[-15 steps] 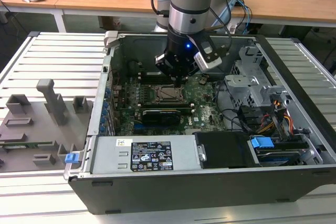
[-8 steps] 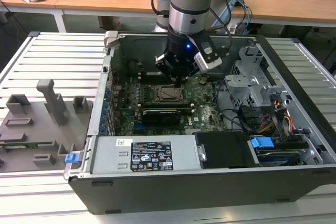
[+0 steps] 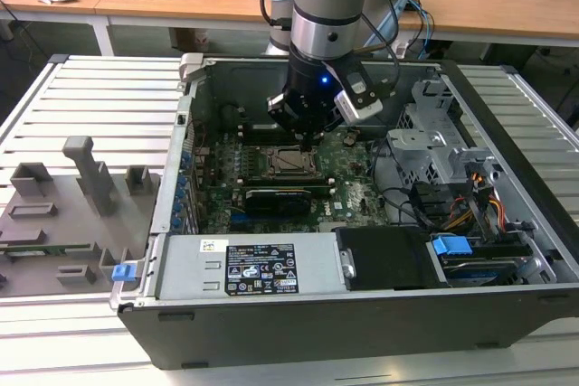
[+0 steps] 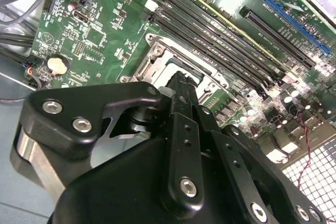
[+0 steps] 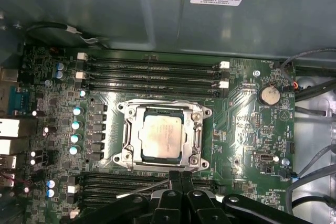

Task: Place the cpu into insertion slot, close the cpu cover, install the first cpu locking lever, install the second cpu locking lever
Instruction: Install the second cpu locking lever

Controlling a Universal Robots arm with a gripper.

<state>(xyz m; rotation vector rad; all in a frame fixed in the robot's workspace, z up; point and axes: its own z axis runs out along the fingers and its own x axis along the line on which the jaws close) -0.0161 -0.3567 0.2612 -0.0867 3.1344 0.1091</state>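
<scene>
Already your gripper [image 5: 180, 178] sat at the socket's edge, fingers pressed together on nothing.

Just beyond the fingertips [image 4: 181, 85], the cpu [image 5: 164, 135] lay flat in the insertion slot [image 5: 124, 153], the cpu cover [image 5: 197, 132] framing it; a thin lever [image 5: 142, 189] ran alongside.

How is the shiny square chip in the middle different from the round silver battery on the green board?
The cpu is square and pale beige-silver; the coin battery is round and brighter silver. The cpu looks bigger than the battery. The cpu sits inside a metal frame, the cpu cover; the battery sits in a round black holder. Both lie flat on the motherboard.
</scene>
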